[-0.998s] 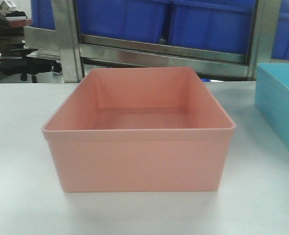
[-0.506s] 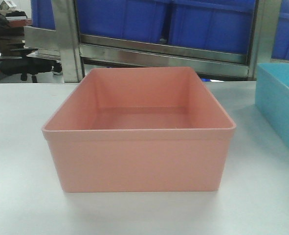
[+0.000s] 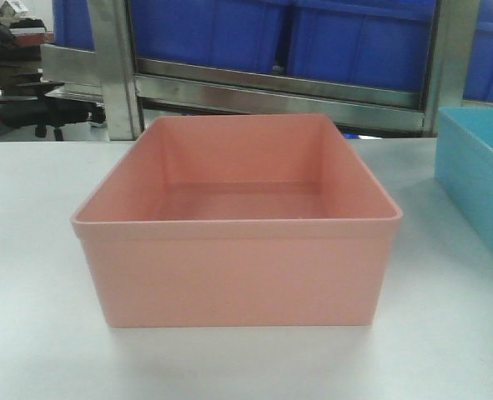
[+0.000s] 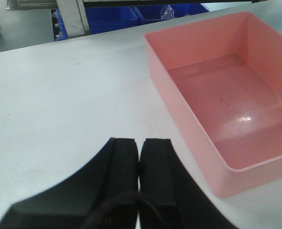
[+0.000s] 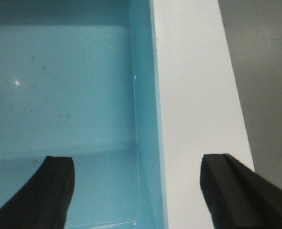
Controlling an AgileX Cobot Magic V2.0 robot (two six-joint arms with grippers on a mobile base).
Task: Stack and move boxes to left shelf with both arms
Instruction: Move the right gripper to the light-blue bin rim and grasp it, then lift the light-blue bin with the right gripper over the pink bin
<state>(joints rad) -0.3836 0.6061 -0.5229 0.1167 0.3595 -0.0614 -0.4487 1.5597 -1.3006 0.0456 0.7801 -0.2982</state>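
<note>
The salmon-pink box [image 3: 238,242] stands empty on the white table in the middle of the front view, and at the right of the left wrist view [image 4: 222,90]. The light-blue box [image 3: 480,179] stands at the right edge. My left gripper [image 4: 140,145] is shut and empty above the table, left of the pink box. My right gripper [image 5: 138,174] is open wide above the light-blue box [image 5: 59,86], one finger over its inside, the other over the table, straddling its right wall. The roller shelf is out of view.
A steel rack [image 3: 271,83] with dark-blue crates [image 3: 354,42] stands behind the table. The white table [image 3: 29,275] has its right edge [image 5: 236,109] close beside the light-blue box, with grey floor beyond it.
</note>
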